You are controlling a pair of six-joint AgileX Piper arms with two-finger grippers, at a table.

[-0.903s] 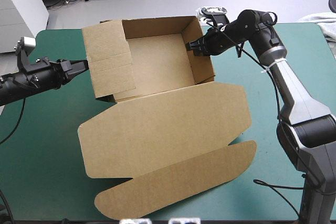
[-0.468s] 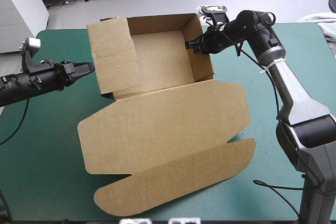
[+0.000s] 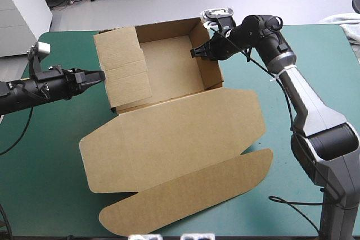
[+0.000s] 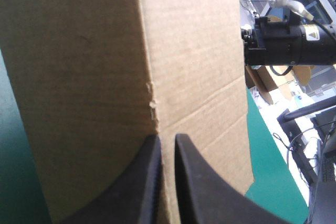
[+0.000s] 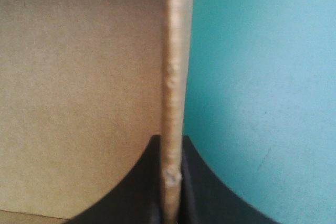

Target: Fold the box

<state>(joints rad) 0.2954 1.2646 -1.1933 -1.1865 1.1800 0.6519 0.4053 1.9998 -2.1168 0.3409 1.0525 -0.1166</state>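
Note:
The brown box [image 3: 169,63] stands at the back middle of the teal-green table [image 3: 45,155] as an open tray. Its lid [image 3: 174,133] and tuck flap [image 3: 185,195] lie flat toward the front. My left gripper [image 3: 100,75] is slightly open around the outer edge of the left wall flap [image 3: 126,71]. In the left wrist view that board edge [image 4: 157,108] runs between the fingers of the left gripper [image 4: 167,148]. My right gripper [image 3: 197,52] is shut on the top of the right wall. The wall's edge [image 5: 173,66] stands upright in the right gripper [image 5: 170,156].
A pale cloth [image 3: 349,23] lies at the table's far right corner. Bare cover shows to the left of the lid and along the right side [image 3: 315,82]. The right arm [image 4: 289,43] shows beyond the box in the left wrist view.
Both grippers moved with the box: the right one pulled its wall leftward, the left one pushed its flap rightward. The whole box and lid shifted slightly left and turned.

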